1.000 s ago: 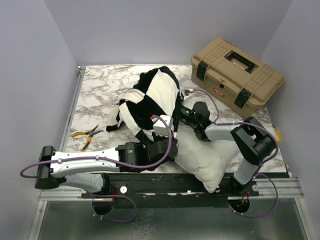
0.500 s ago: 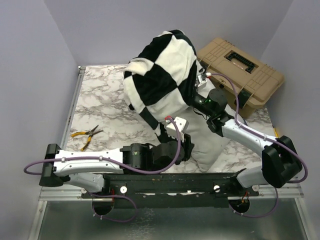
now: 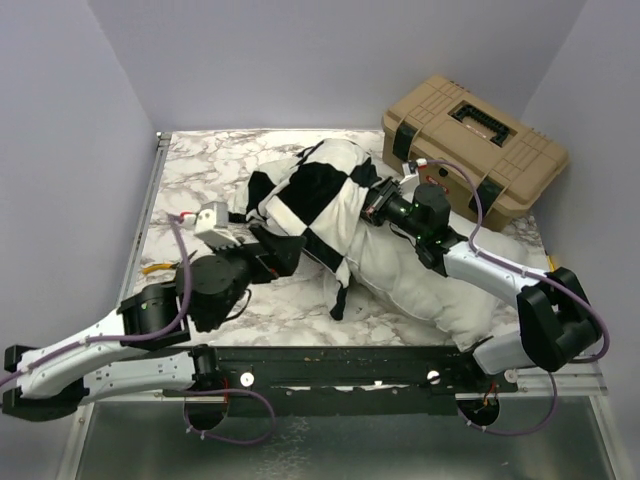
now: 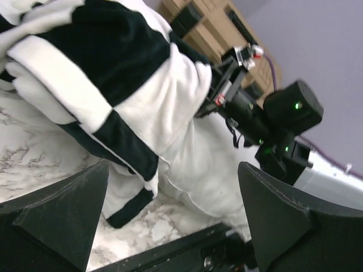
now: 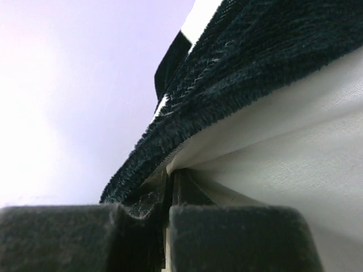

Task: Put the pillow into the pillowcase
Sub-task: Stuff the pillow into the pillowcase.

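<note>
Limp and light, the pillowcase (image 3: pixel 315 195) sleeves the 11 o'clock end of the squashy pillow (image 3: pixel 420 285) lying mid-desk (image 3: pixel 200 190), best gripped at its hem, where the right end effector (image 3: pixel 378 205) is clamped, while the left end effector (image 4: pixel 173 165) stands apart.

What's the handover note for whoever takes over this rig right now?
Left gripper: open, holds nothing, just left of the pillowcase.
Right gripper: shut on the pillowcase's edge, over the pillow.
Things: both lie on the table. The pillowcase covers the pillow's far end; the near right end sticks out bare.
Done: pillow partly in.
Left: pull the pillowcase over the bare end. A second hold on the opening would probably help.
</note>
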Controlling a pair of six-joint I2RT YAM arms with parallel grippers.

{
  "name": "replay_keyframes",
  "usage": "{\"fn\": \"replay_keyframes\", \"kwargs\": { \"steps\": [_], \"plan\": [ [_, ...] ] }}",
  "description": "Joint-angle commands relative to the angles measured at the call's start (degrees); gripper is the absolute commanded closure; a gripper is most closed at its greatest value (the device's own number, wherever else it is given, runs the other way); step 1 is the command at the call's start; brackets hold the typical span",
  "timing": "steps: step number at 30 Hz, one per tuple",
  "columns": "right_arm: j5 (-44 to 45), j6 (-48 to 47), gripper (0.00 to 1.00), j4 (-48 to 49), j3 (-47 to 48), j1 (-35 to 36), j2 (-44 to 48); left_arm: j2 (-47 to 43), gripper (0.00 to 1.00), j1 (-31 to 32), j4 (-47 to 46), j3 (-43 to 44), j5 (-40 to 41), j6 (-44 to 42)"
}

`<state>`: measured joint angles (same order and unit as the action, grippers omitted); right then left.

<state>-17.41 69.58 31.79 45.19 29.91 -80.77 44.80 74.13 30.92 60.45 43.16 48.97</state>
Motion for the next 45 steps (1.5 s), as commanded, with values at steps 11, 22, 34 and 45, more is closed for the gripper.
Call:
{"fn": "replay_keyframes", "kwargs": {
  "steps": [11,22,34,45],
  "plan": [
    [-4.42,1.79,1.0,9.57,5.82,-1.03,-6.75,4.76,0.07,-19.18,-11.53,-14.61,-22.54,7.45],
    [-5.76,4.51,1.0,12.81,7.53,-2.15,-9.93,14.37,0.76,-33.36,-36.29,-21.64,-40.58,5.7],
    [-2.07,7.65,1.0,15.4,13.32,-3.95,-12.61,4.53,1.0,-29.82,-36.43,-31.9,-50.74,10.51],
    [0.29,9.98,1.0,21.45,12.93,-3.9,-12.21,18.18,1.0,-8.98,-25.9,-31.48,-33.88,12.94]
  ]
}}
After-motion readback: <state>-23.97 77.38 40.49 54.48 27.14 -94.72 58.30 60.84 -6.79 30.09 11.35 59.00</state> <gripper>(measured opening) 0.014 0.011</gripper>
